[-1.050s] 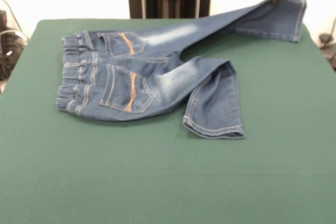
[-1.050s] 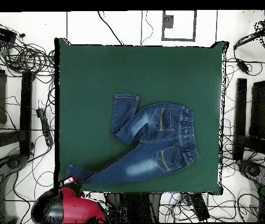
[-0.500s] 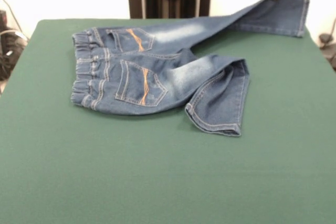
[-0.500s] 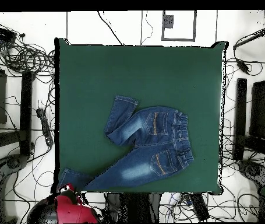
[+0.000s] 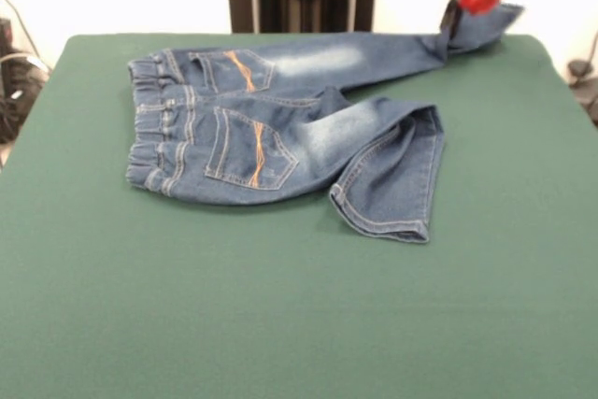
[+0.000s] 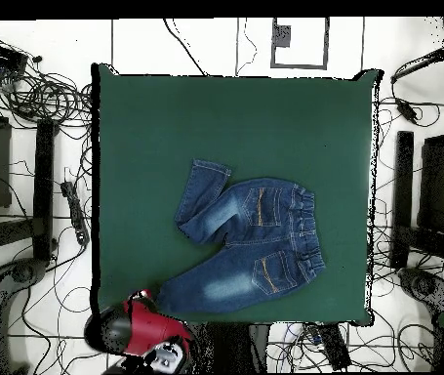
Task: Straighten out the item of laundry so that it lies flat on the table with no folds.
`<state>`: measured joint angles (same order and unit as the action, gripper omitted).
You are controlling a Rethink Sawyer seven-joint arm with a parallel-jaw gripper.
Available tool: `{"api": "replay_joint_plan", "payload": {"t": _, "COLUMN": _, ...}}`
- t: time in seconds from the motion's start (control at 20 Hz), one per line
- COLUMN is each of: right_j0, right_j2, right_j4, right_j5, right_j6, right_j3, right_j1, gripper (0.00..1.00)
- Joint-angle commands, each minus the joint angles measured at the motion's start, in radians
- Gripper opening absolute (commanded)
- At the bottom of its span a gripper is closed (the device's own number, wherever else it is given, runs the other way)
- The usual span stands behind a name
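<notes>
The jeans point(image 5: 280, 128) lie back side up on the green counter point(image 5: 280, 324), toward its far half in the front view, with the gathered waistband point(image 5: 149, 137) at the left and both orange-stitched pockets showing. One leg runs out long along the far edge toward the right corner. The other leg is doubled back on itself, its hem point(image 5: 378, 226) turned toward the near side, so a thick fold sits at the knee.

The end effector point(image 5: 455, 18) stands at the far right corner with the end of the long leg bunched and lifted under it. It looks to be pinching that cuff, as the cloth rises to it and hangs crumpled from it; the finger gap itself is hidden by the denim. In the overhead view the red arm head point(image 6: 142, 327) covers that corner and the cuff beneath it.

Denim like this is soft and limp yet fairly heavy for cloth. It will likely drag with friction on the felt top instead of sliding freely, and it will hold creases. Thick seamed edges make the surest holds. The folded leg's hem seems the best next place to grip, pulling it away from the waistband.
</notes>
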<state>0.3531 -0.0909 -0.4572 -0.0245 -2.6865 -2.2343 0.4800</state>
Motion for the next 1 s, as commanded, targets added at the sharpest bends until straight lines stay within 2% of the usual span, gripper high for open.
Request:
{"api": "replay_joint_plan", "payload": {"t": 0.05, "right_j0": 0.027, "right_j2": -0.050, "right_j4": -0.101, "right_j5": 0.012, "right_j6": -0.065, "right_j3": 0.355, "right_j1": -0.242, "gripper": 0.00}}
{"api": "replay_joint_plan", "payload": {"t": 0.3, "right_j0": 0.066, "right_j2": -0.107, "right_j4": -0.120, "right_j5": -0.072, "right_j6": -0.119, "right_j3": 0.459, "right_j1": -0.266, "gripper": 0.00}}
{"api": "replay_joint_plan", "payload": {"t": 0.4, "right_j0": 0.043, "right_j2": -0.080, "right_j4": -0.113, "right_j5": -0.078, "right_j6": -0.135, "right_j3": 0.475, "right_j1": -0.259, "gripper": 0.00}}
{"api": "replay_joint_plan", "payload": {"t": 0.55, "right_j0": -0.041, "right_j2": 0.035, "right_j4": -0.105, "right_j5": -0.044, "right_j6": -0.150, "right_j3": 0.464, "right_j1": -0.232, "gripper": 0.00}}
{"api": "replay_joint_plan", "payload": {"t": 0.65, "right_j0": -0.042, "right_j2": 0.043, "right_j4": -0.111, "right_j5": -0.064, "right_j6": -0.157, "right_j3": 0.482, "right_j1": -0.229, "gripper": 0.00}}
{"api": "replay_joint_plan", "payload": {"t": 1.0, "right_j0": 0.065, "right_j2": -0.111, "right_j4": -0.104, "right_j5": -0.218, "right_j6": -0.195, "right_j3": 0.612, "right_j1": -0.280, "gripper": 0.00}}
